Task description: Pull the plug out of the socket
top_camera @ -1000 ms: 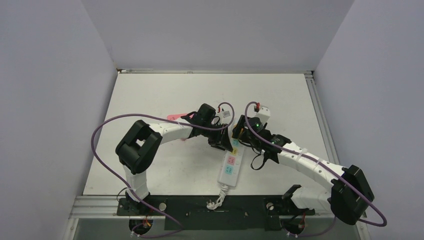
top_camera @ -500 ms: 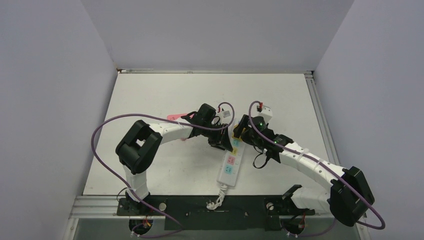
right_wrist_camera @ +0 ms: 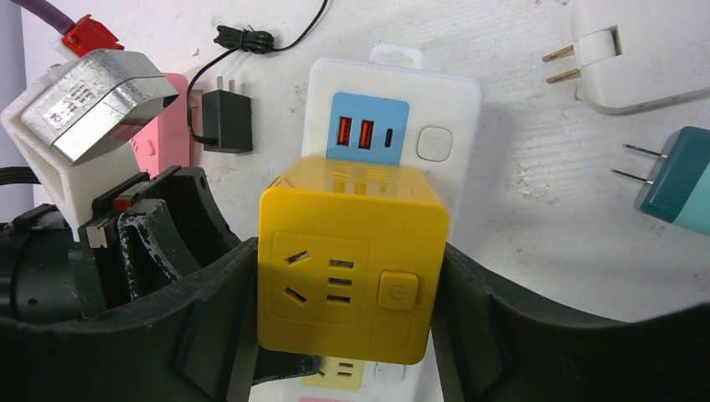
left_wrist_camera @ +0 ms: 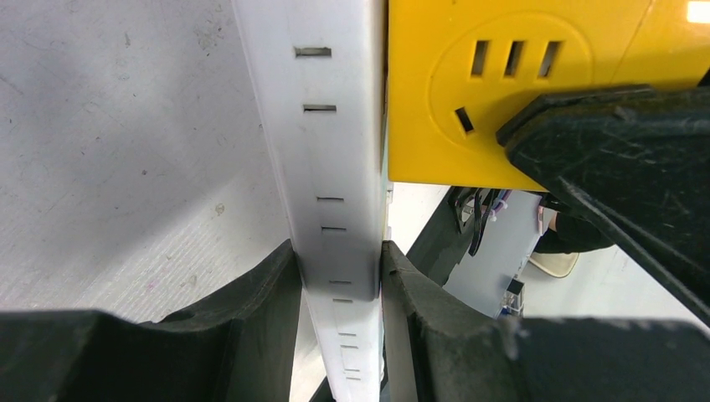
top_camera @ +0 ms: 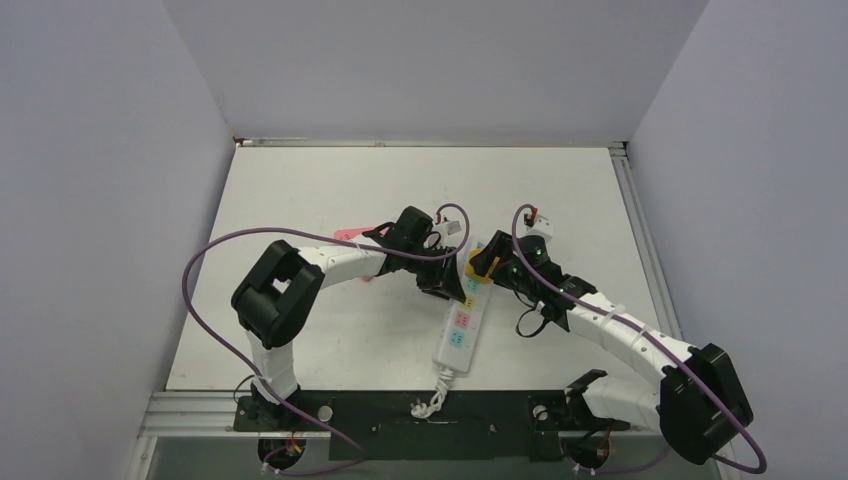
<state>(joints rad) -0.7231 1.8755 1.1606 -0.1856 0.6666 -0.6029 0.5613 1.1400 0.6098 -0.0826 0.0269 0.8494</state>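
Socket: the socket [top_camera: 458,330] is held up off the table [top_camera: 330,190] between the two arms. It runs from near the table's near edge toward the middle, its white cord [top_camera: 432,402] at the near end.
Plug: a yellow cube plug [right_wrist_camera: 347,260] sits on the socket's far part, just short of the blue USB panel [right_wrist_camera: 367,127].
Left fingers: the left fingers [left_wrist_camera: 259,293] are clamped on the socket's front and back.
Right fingers: the right fingers [right_wrist_camera: 477,310] are clamped on two opposite faces of the plug.
Left wrist only: the socket is seen edge-on, with the plug flush against its face. Its prongs are hidden.
Right wrist only: a black adapter [right_wrist_camera: 226,121], a white plug [right_wrist_camera: 645,50] and a teal plug [right_wrist_camera: 678,184] lie close around the socket's far end.
Room: in the top view the table runs well beyond the socket to the far wall [top_camera: 430,70] and both side walls.
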